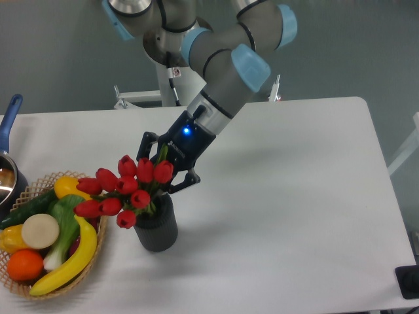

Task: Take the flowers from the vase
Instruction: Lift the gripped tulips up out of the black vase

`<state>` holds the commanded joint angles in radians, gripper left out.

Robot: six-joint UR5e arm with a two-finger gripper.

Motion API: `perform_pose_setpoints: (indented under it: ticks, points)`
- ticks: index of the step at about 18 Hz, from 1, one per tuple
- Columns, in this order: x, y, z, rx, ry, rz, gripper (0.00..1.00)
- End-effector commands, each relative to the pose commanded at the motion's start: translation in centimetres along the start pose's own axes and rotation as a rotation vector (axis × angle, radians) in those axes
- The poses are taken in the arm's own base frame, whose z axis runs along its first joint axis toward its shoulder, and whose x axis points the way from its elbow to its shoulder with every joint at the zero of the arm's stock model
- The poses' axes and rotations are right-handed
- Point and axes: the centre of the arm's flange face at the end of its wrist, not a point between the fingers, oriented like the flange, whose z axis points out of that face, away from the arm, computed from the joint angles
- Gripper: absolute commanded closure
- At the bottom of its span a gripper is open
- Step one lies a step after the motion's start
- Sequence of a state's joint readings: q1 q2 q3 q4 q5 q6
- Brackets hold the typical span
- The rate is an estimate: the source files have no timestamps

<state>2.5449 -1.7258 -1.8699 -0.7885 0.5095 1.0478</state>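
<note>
The flowers [126,190], a bunch of red tulips with green leaves, lean to the left out of the vase [158,230], a dark ribbed pot on the white table. Their stems still reach down into the pot. My gripper [167,167] comes in from the upper right and sits just behind the blossoms, above the vase rim. Its fingers are closed in around the stems, and the tulip heads hide the fingertips.
A wicker basket [13,280] at the lower left holds a banana, an orange, a cucumber and a leafy vegetable, close beside the flowers. A pot with a blue handle [9,118] stands at the left edge. The table's front edge [262,310] is near.
</note>
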Motion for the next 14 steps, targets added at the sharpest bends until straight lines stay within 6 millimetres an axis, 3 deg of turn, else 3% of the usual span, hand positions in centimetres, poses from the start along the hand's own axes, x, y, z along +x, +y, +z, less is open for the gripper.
perform_pose_setpoints:
  ticks: [9, 14]
  points:
    - [-0.1, -3.4, -1.8, 0.041, -0.020, -0.053, 0.57]
    - [0.8, -5.0, -2.5, 0.088, 0.000, -0.071, 0.57]
